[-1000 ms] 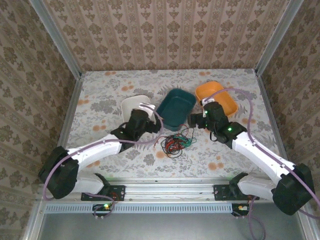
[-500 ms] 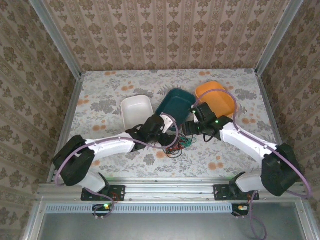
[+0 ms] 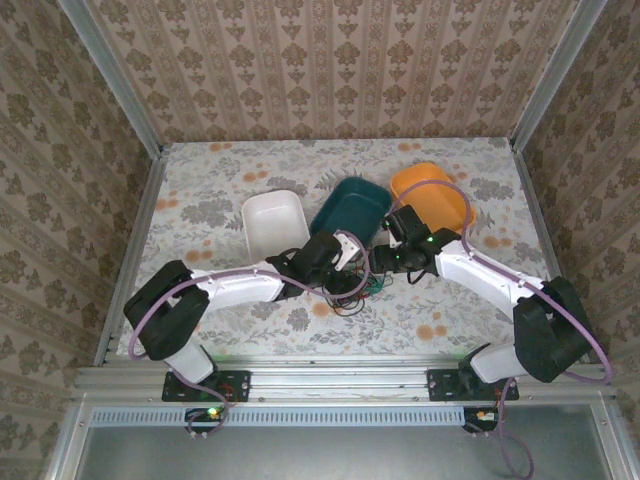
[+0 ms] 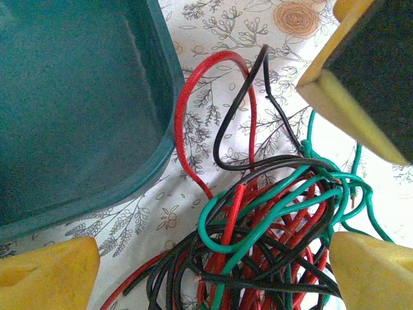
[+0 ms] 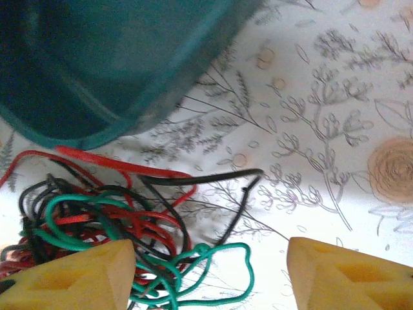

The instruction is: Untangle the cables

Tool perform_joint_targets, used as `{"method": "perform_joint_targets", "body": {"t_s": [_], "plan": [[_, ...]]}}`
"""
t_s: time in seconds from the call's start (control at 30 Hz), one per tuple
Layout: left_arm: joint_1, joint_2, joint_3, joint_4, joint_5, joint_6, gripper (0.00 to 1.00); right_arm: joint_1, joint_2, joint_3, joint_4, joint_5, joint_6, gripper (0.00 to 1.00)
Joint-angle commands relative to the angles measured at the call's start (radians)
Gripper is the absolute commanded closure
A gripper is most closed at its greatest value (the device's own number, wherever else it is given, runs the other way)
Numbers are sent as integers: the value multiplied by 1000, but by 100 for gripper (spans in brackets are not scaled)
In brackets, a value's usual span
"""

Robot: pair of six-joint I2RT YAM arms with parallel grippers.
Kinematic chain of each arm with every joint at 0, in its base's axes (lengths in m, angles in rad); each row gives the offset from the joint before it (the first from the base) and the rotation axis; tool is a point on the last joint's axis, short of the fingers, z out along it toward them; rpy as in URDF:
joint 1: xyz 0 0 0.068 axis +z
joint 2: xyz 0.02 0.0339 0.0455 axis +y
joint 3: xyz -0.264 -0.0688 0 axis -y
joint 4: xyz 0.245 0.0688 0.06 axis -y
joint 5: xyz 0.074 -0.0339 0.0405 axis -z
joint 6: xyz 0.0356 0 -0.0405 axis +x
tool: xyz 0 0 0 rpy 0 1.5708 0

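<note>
The cables (image 3: 352, 294), thin red, black and green wires, lie in one small knot on the bench (image 3: 200, 190), just in front of the near corner of the teal tray (image 3: 352, 208). A white tray (image 3: 273, 220) sits just to the left of the teal one and an orange tray (image 3: 433, 193) just to its right.

Both arms reach in to the knot from opposite sides. The left gripper (image 4: 213, 278) is spread wide and holds nothing. Its yellow fingers (image 4: 48, 274) stand on either side of the pile, so most of the tangle sits in the gap between them. A red loop and a black loop stick out of the knot toward the teal tray's rim. A green wire winds over the top.

The right gripper (image 5: 213, 278) is also apart, though less widely, and grips nothing. The edge of the tangle lies against its left finger, and one loose green loop lies on the cloth between the two fingers. A bent black loop points away from the pile across the floral cloth.
</note>
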Motion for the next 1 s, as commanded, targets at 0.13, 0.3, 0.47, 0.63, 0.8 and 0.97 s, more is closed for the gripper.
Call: {"method": "perform_joint_targets", "body": {"t_s": [0.13,0.3,0.47,0.63,0.8,0.97], "plan": [[4,41,38,-24,26,41,14,-47,4,-86,-11,-84,40,41],[4,63,37,-20,29,36,19,-48,46,-110,42,-132,57,50],[3,85,39,-20,31,32,23,-50,79,-131,103,-152,77,57],[3,92,32,-21,23,36,26,-51,111,-132,138,-152,92,69],[3,104,31,-27,18,39,32,-53,108,-140,146,-115,104,100],[3,128,28,-27,16,35,51,-53,27,-147,111,23,132,100]]}}
